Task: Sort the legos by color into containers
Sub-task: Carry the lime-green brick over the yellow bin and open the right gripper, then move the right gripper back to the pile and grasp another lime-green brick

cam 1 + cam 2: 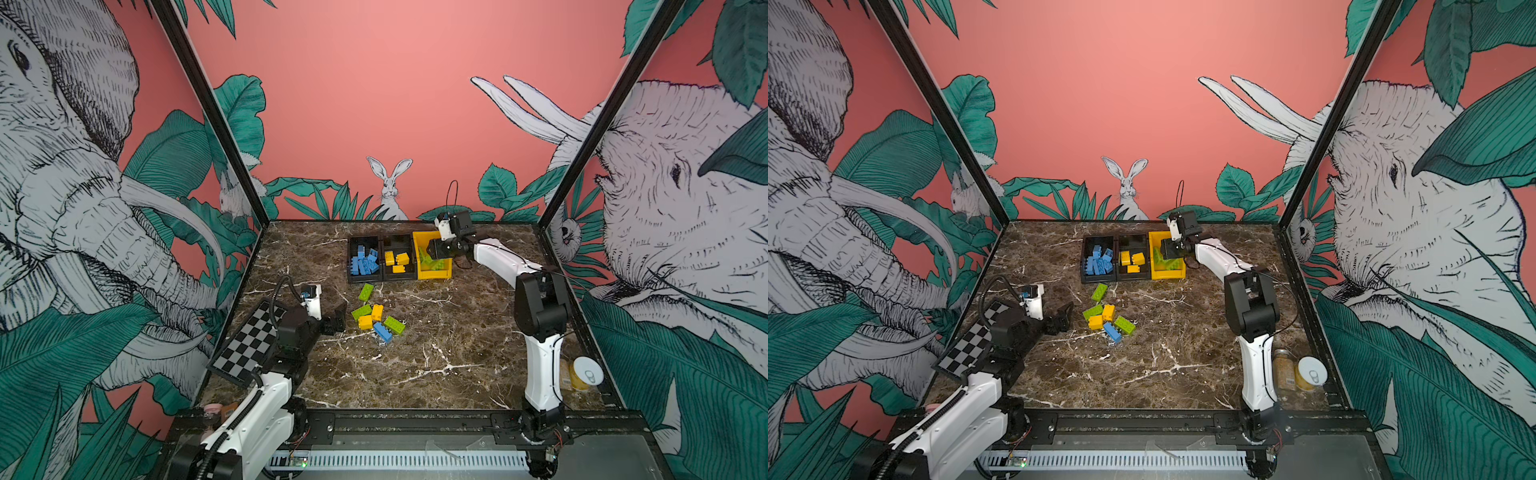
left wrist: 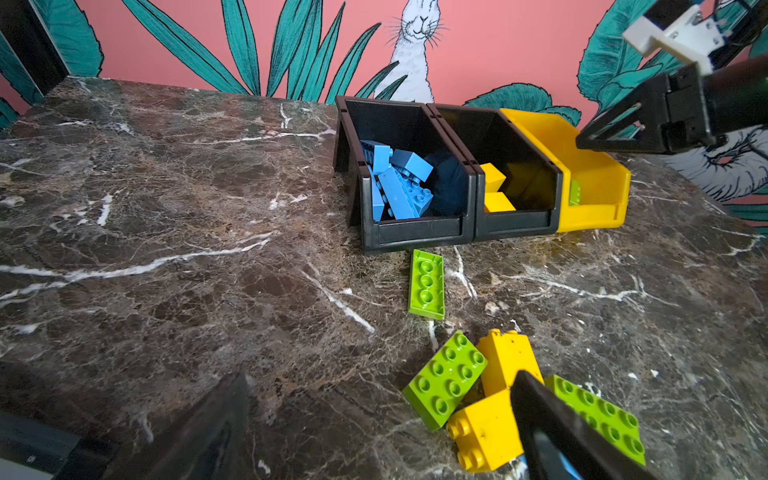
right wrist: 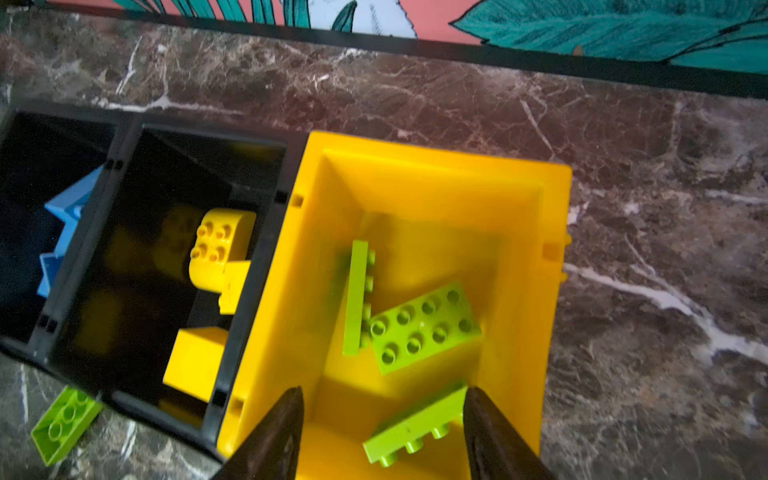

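Right gripper [image 3: 383,390], jaws parted, releases a lime-green plastic brick [image 3: 415,428] into the yellow plastic bin [image 3: 557,216]; next, probably the loose bricks [image 1: 377,311] at seven o'clock.

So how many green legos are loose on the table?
3. One green lego lies alone near the bins; a second at the pile's left edge, a third at its right. The pile could hide another.

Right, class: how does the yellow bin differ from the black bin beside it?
In both top views the yellow bin ends the row on the right; the middle black bin sits mid-row. The yellow bin holds green legos, the middle black bin yellow legos. Both are open-topped, similarly shaped.
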Tool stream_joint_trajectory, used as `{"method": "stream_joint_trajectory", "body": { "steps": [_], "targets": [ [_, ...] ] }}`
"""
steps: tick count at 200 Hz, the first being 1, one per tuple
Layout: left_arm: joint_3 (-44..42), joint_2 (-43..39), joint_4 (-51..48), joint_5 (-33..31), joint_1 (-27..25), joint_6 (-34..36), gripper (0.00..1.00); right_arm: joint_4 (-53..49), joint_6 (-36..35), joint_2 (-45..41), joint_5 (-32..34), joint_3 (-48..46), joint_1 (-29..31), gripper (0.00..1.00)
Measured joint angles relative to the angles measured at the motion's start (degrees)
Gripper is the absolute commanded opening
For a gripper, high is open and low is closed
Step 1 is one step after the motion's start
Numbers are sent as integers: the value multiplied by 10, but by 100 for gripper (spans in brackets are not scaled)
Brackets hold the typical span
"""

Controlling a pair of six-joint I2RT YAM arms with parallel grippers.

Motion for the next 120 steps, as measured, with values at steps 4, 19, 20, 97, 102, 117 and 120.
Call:
{"method": "stream_joint_trajectory", "body": {
  "steps": [4, 19, 20, 97, 102, 117, 120],
  "targets": [
    [0, 0, 0, 0, 0, 0, 99, -2, -2, -12, 0, -13, 2, 61],
    [0, 0, 0, 0, 0, 0, 99, -5, -14, -67, -4, -63, 18, 61],
    [0, 0, 0, 0, 0, 0, 99, -5, -14, -70, -4, -66, 19, 61],
    [0, -1, 0, 0, 0, 0, 99, -10, -54, -223, -18, -254, 214, 61],
    [0, -1, 0, 0, 0, 0, 99, -16, -57, -219, -18, -257, 223, 61],
    [0, -1, 0, 0, 0, 0, 99, -30, -69, -209, -16, -261, 241, 61],
    [0, -1, 0, 0, 0, 0, 99, -32, -71, -207, -16, -261, 244, 61]
  ]
}}
